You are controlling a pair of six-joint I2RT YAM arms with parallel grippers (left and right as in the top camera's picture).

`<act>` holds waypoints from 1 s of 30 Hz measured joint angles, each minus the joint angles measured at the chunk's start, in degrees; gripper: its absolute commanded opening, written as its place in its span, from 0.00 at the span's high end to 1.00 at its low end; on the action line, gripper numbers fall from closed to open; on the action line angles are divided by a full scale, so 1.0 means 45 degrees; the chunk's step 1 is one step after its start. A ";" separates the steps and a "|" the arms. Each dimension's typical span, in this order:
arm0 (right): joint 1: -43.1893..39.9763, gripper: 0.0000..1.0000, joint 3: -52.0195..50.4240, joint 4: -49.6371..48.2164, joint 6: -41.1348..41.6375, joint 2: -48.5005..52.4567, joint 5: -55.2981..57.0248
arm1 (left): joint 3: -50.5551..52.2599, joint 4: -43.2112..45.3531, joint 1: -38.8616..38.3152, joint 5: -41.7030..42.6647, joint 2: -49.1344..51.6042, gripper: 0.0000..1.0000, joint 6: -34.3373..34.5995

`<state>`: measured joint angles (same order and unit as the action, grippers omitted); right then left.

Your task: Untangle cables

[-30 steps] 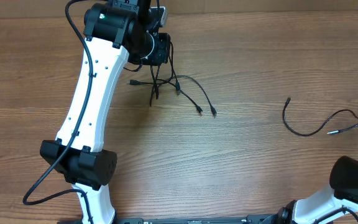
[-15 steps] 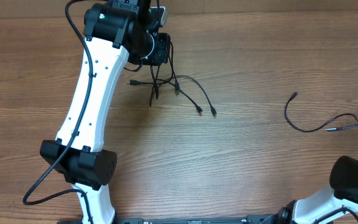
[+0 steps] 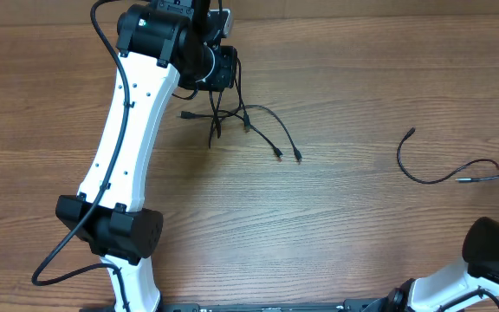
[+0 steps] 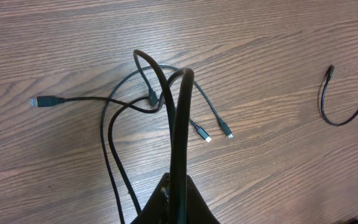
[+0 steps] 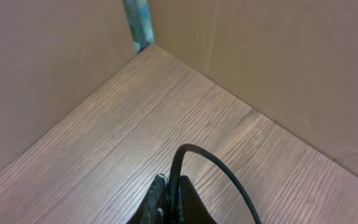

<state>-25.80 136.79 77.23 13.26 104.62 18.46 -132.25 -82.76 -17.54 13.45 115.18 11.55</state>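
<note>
Pinching a thick bunch of the cables [image 4: 166, 106], the left gripper [image 4: 174, 194] is holding them up near the middle of the table [image 3: 362, 251], and they are lying just where they were a second ago. The loose cable [image 3: 427, 183] on the right is sitting a little more to the right than before, well apart from the bunch. The right gripper [image 5: 170, 198] is squeezing tight on a black cable [image 5: 229, 177].

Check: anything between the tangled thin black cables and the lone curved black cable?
Overhead: only bare wood-grain table between tangled black cables and lone black cable.
</note>
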 measured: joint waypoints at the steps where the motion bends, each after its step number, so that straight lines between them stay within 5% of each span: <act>1: -0.0107 0.96 0.0000 0.0000 -0.0005 0.0000 0.0000 | 0.0000 0.0000 0.0000 0.0000 0.0000 0.96 0.0000; 25: -0.0665 0.96 -0.0850 0.0165 0.0000 0.0733 -0.0151 | 0.0000 0.0000 0.0000 -0.0044 0.0000 0.96 0.0005; 28: -0.0665 0.38 -0.0962 0.0170 -0.0010 0.0743 -0.0160 | 0.0000 0.0000 0.0000 -0.0039 0.0000 0.96 0.0000; 30: -0.0665 0.27 -0.0962 0.0175 0.0010 0.0743 -0.0335 | 0.0000 0.0000 0.0000 -0.0044 0.0000 0.96 0.0005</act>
<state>-28.80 132.46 78.02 13.30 107.96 16.95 -132.25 -82.76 -17.54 13.26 115.18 11.57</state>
